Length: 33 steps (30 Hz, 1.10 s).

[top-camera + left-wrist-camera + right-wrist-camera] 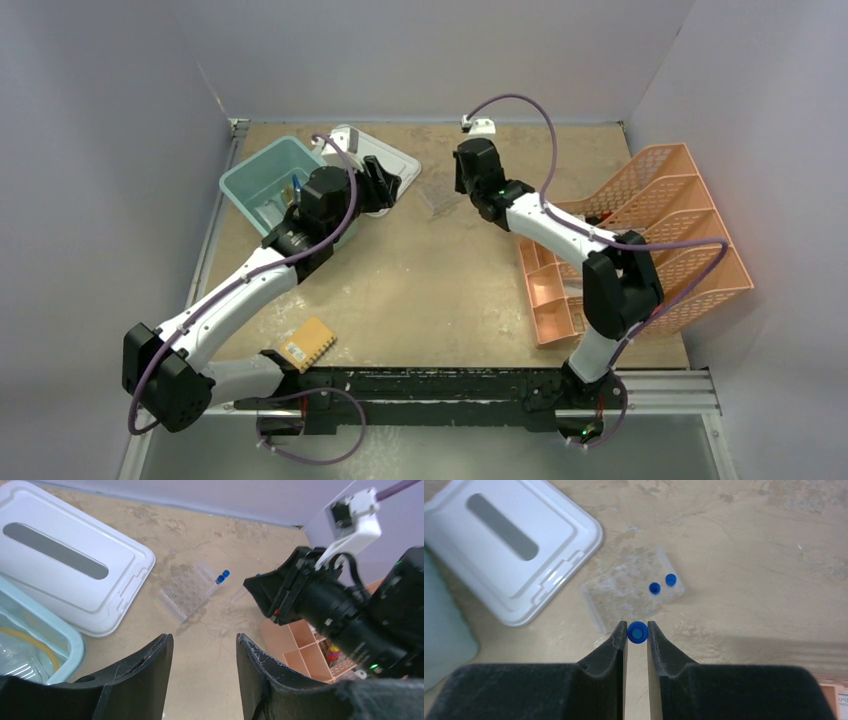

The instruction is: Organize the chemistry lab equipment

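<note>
Clear blue-capped test tube (637, 633) is clamped in the right gripper (637, 629), above the near edge of the clear plastic tube rack (621, 594). It should be centred over a free well and lowered slowly. Left gripper (204, 666) is held apart, empty.

This is a robotics lab test cell dressed as a chemistry bench. A bare tan table (430, 290) is boxed in by plain pale walls (420, 50), and two cabled arms (240, 290) are bolted to a black rail (430, 385) at its near edge. Just beyond the right gripper (637, 636), whose fingertips pinch a blue-capped test tube (637, 632), lies a clear tube rack (631, 590) with two more blue caps at its edge. Left of the left gripper (204, 650) sit a white lid (65, 555) and a teal bin (75, 647), and a peach compartment organiser (640, 230) stands to the right of the right gripper.
</note>
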Available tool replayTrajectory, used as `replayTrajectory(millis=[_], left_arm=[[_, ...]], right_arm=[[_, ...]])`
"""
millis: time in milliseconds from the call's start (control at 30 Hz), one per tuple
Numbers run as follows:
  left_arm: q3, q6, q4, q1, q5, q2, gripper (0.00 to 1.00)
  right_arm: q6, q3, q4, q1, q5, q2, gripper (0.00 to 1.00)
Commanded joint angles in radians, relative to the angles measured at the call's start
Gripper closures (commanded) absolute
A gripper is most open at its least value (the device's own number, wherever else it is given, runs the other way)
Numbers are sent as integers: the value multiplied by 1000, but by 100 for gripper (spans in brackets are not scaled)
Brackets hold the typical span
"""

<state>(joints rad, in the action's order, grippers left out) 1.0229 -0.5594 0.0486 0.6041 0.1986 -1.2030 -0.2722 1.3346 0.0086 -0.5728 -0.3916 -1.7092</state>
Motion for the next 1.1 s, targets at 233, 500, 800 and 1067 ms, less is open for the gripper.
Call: replayTrajectory(millis=[233, 500, 800, 1067], left_arm=[[12, -29, -79, -4, 23, 3, 52], [13, -25, -82, -4, 34, 0, 52], [6, -21, -81, -4, 36, 3, 52], [5, -5, -69, -4, 35, 11, 52]], right_arm=[[22, -54, 324, -18, -174, -93, 96], [48, -89, 419, -20, -137, -136, 96], [35, -83, 439, -19, -117, -185, 96], [29, -68, 428, -19, -125, -225, 96]])
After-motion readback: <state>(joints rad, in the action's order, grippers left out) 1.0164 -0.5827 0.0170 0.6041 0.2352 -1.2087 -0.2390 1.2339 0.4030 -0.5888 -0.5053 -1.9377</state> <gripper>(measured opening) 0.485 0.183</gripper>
